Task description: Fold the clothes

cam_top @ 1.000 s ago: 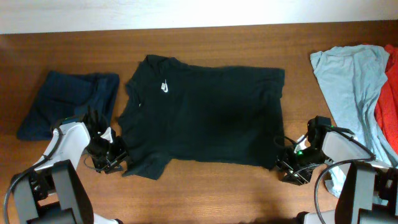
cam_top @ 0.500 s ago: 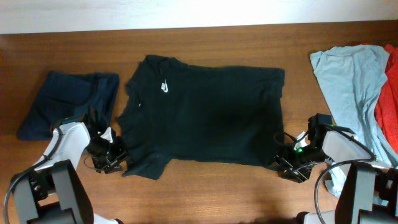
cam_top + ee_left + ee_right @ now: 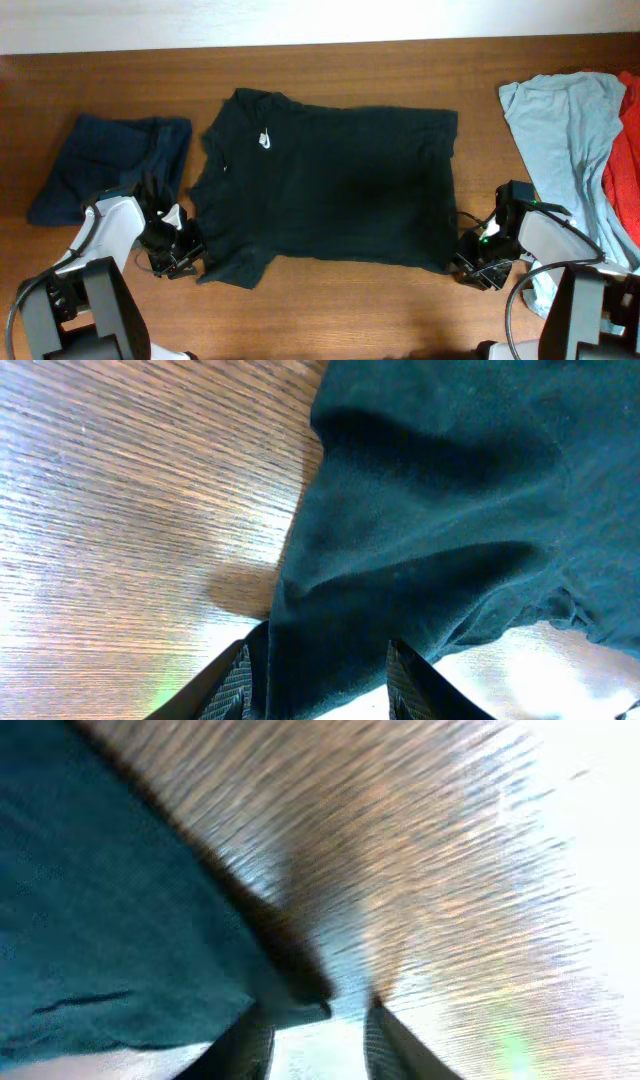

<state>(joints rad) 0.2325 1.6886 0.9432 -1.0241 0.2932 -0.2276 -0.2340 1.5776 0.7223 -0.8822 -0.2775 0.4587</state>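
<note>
A black T-shirt (image 3: 330, 185) with a small white chest logo (image 3: 265, 140) lies spread flat mid-table, collar to the left. My left gripper (image 3: 180, 252) is at its lower left sleeve. In the left wrist view the fingers (image 3: 322, 682) are open with the black sleeve cloth (image 3: 400, 540) lying between them. My right gripper (image 3: 480, 265) is at the shirt's lower right hem corner. In the blurred right wrist view its fingers (image 3: 315, 1045) are open, and the shirt corner (image 3: 120, 940) reaches the left fingertip.
A folded dark-navy garment (image 3: 110, 165) lies at the left. A light-blue garment (image 3: 560, 130) and a red one (image 3: 625, 160) lie at the right edge. Bare wooden table (image 3: 330, 310) runs along the front.
My right gripper has shifted slightly right along the shirt's lower right corner and is in motion. The left gripper and the shirt have not visibly moved.
</note>
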